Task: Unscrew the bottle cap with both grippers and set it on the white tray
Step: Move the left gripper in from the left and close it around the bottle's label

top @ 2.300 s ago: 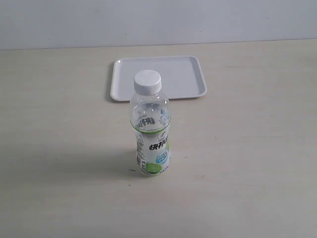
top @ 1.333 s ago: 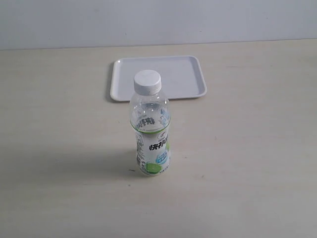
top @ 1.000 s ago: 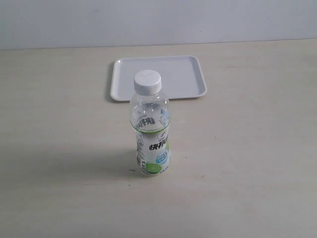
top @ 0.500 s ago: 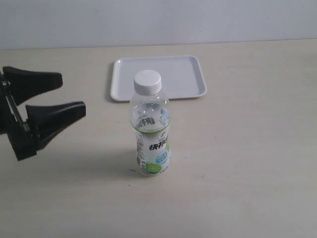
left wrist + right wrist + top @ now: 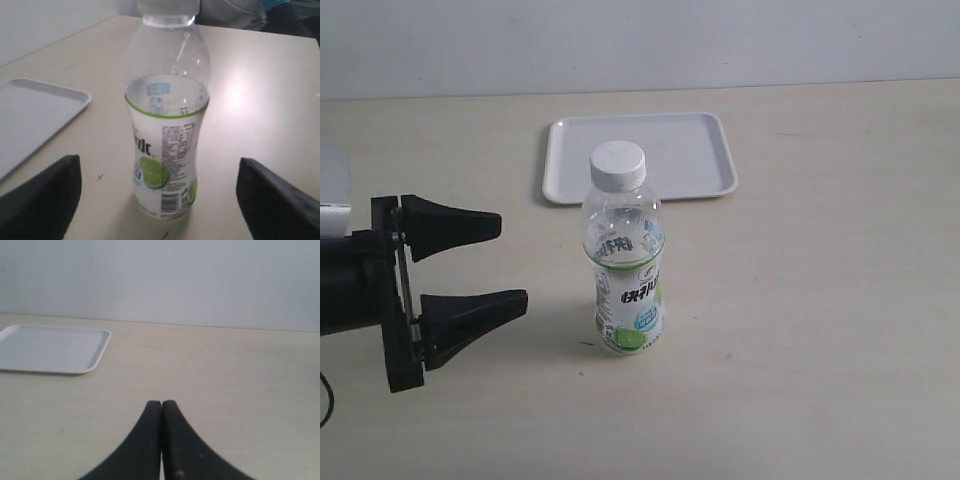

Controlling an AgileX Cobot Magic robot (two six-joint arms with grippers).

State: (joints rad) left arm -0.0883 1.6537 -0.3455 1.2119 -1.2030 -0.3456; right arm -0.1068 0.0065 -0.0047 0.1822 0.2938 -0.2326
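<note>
A small clear bottle [image 5: 626, 270] with a white, green and blue label stands upright mid-table, and its white bottle cap [image 5: 618, 165] is screwed on top. In the left wrist view the bottle [image 5: 167, 115] fills the middle. My left gripper [image 5: 510, 265] is open to the left of the bottle, its two black fingers pointing at it without touching. The white tray [image 5: 638, 156] lies flat behind the bottle and has nothing on it. My right gripper [image 5: 161, 404] is shut with nothing held; it is outside the exterior view.
The pale tabletop [image 5: 820, 300] spreads around the bottle. A grey wall [image 5: 640, 40] runs along the table's far edge. The tray's corner [image 5: 30, 115] lies close beside the bottle in the left wrist view.
My left gripper entered from the left edge, opened wide, and moved lower and closer to the bottle. Bottle, cap and tray stayed put.
</note>
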